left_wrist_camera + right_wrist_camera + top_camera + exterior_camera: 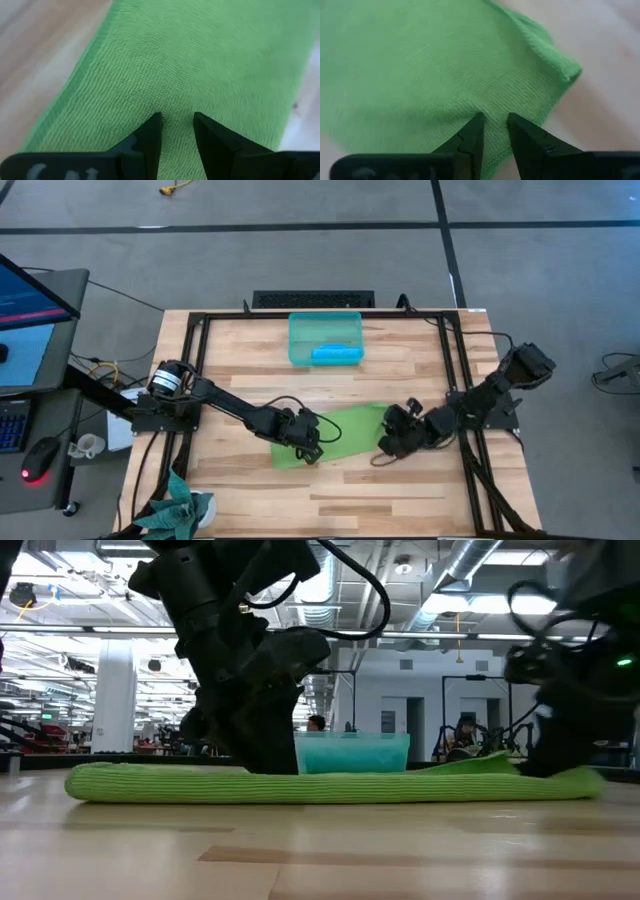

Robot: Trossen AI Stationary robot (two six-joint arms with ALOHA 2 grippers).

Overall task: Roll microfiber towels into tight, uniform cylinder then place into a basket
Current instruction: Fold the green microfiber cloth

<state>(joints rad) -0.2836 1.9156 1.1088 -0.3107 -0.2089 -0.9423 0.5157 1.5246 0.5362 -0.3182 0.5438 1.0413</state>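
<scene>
The lime green towel [345, 432] lies on the table between my two grippers. In the low view it shows as a long low band [330, 786], its near edge thick and rounded. My left gripper [312, 444] is down on the towel's left part and partly open. My right gripper [392, 436] is down on its right part, near a corner [570, 72], and shut on it [495, 121]. The sky blue towel [335, 354] lies rolled inside the teal basket [300, 330] at the table's far middle. My left gripper holds its two fingertips apart over the green towel's flat top surface [176, 102], well inside the hemmed edge [75, 82]. The fingers slant down onto it from the table's left. The towel lies on the table. My right gripper pinches the green towel's cloth [492, 107] between its two fingertips, a little in from the right corner. Creases run toward the fingers. The fingers slant down onto it from the table's right. The towel rests on the table, and its corner is slightly raised.
A black frame [200, 360] runs around the tabletop. A darker teal cloth [175, 505] hangs at the near left corner. A desk with a monitor and mouse [40, 455] stands left of the table. Bare wood [350, 500] lies in front of the towel.
</scene>
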